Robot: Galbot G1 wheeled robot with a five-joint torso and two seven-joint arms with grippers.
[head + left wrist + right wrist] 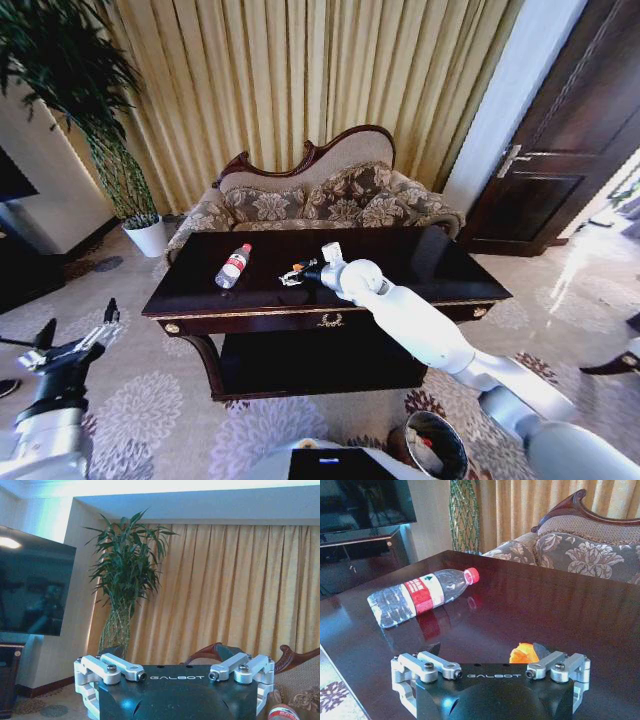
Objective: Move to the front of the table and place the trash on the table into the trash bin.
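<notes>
- The table (430,262) is dark, glossy wood with curved legs, a lower shelf and a small gold ornament on its front edge; its top mirrors whatever lies on it.
- A clear plastic bottle (233,266) with a red cap and a red-and-white label lies on its side on the table, toward the robot's left of the middle.
- The right arm, smooth and white, reaches out long over the table, and the right gripper (291,275) sits low at the tabletop just beside the bottle.
- The right wrist view adds a crumpled orange scrap (522,653) on the table at that gripper; its fingers are apart, not pinched on the scrap.
- The same view shows the bottle (420,594) crinkled at its base, its reflection red in the polish.
- The left gripper (78,335) hangs idle well off the table's left end, above the flowered carpet, fingers spread apart.
- The round bin (412,454), dark-walled, stands on the carpet in front of the table, near the right arm's elbow.
</notes>
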